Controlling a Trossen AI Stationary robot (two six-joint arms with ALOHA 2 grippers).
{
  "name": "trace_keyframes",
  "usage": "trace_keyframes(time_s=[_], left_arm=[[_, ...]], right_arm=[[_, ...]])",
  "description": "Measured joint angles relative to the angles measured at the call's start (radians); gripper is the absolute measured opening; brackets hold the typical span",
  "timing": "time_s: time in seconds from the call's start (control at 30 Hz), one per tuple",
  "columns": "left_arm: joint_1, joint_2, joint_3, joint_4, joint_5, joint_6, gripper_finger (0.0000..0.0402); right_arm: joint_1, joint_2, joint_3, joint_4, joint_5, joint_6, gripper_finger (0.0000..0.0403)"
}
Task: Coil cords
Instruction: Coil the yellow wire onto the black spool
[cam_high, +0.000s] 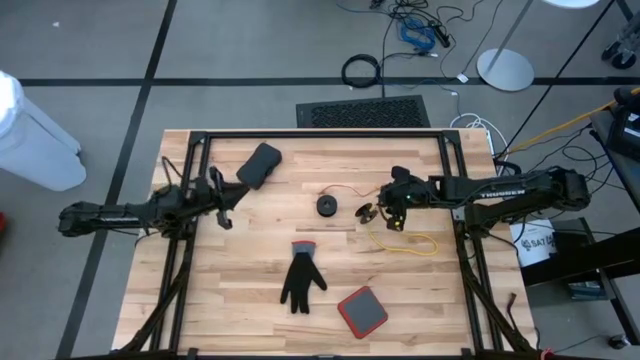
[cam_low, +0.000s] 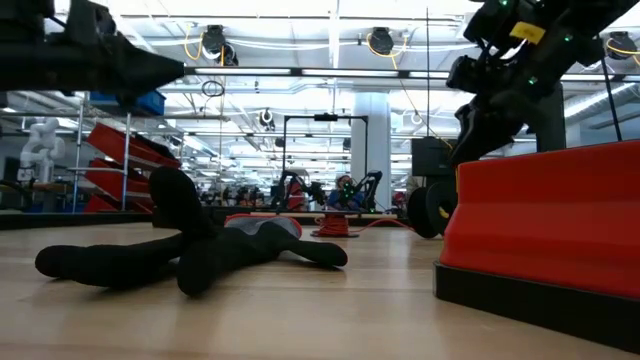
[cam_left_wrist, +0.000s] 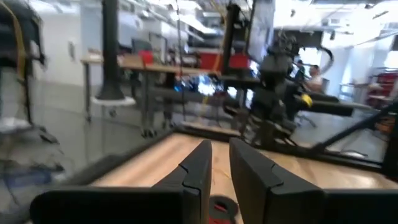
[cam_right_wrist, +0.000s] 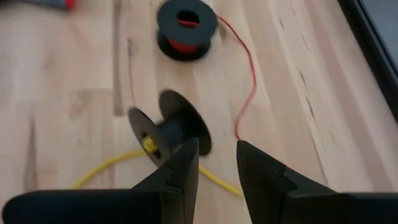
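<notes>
Cords sit in the right half of the desk (cam_high: 250, 320), seen from the high view, one yellow and one red, both loose and uncoiled.

Going down in size, I see the left arm (cam_high: 120, 213) reaching in from 9 o'clock. The left end effector (cam_high: 222, 208) hangs over bare wood at about 10 o'clock from the desk's middle. Its fingers stand a narrow gap apart with nothing between them.

The right arm (cam_high: 500, 188) comes in from 3 o'clock. The right end effector (cam_right_wrist: 216, 165) is at about 2 o'clock, fingers narrowly parted and empty, tips just beside the tipped spool (cam_right_wrist: 168, 130). I cannot say for sure whether a fingertip touches it.

A black glove (cam_high: 301, 280) lies flat at 6 o'clock, fingers toward the near edge. A grey pad with a red rim (cam_high: 362, 311) rests at 5 o'clock, apart from the glove. A dark pouch (cam_high: 260, 165) lies at 11 o'clock.

The upright spool (cam_right_wrist: 185, 28) stands at 12 o'clock from the middle, with red winding on its core. The tipped spool lies on its side at its 3 o'clock, near but not touching.

The yellow cord (cam_high: 405, 243) runs from the tipped spool into an open loop at 3 o'clock from the desk's middle. The red cord (cam_right_wrist: 245, 81) trails from the upright spool in a thin curve, and its free end lies on the wood near the right end effector.
</notes>
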Motion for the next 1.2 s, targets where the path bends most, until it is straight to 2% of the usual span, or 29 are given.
trace_keyframes(time_s=[0.13, 0.23, 0.3, 0.43, 0.57, 0.7, 0.87, 1.2], left_arm=[[-0.003, 0.066, 0.0, 0.002, 0.036, -0.113, 0.0063], [-0.014, 0.115, 0.0, 0.008, 0.127, -0.142, 0.0063], [-0.021, 0.148, 0.0, 0.009, 0.137, -0.148, 0.0064], [-0.048, 0.221, 0.0, 0.013, 0.112, -0.142, 0.0076], [-0.072, 0.292, 0.0, 0.044, 0.033, -0.117, 0.0117], [-0.089, 0.34, 0.0, 0.156, 0.058, -0.091, 0.0143], [-0.098, 0.365, 0.0, 0.269, 0.032, -0.042, 0.0146], [-0.098, 0.421, 0.0, 0.272, 0.016, -0.045, 0.0146]], right_arm=[[-0.017, 0.027, 0.0, 0.032, -0.043, -0.014, 0.0095], [-0.033, 0.064, 0.0, 0.033, -0.076, -0.028, 0.0095], [-0.039, 0.089, 0.0, 0.033, -0.078, -0.04, 0.0095], [-0.051, 0.128, -0.001, 0.049, -0.123, -0.064, 0.0095], [-0.059, 0.149, -0.001, 0.066, -0.147, -0.07, 0.0095], [-0.059, 0.149, -0.001, 0.067, -0.152, -0.07, 0.0095], [-0.059, 0.148, -0.001, 0.066, -0.153, -0.064, 0.0095], [-0.059, 0.045, -0.001, 0.049, -0.124, -0.047, 0.0095]])
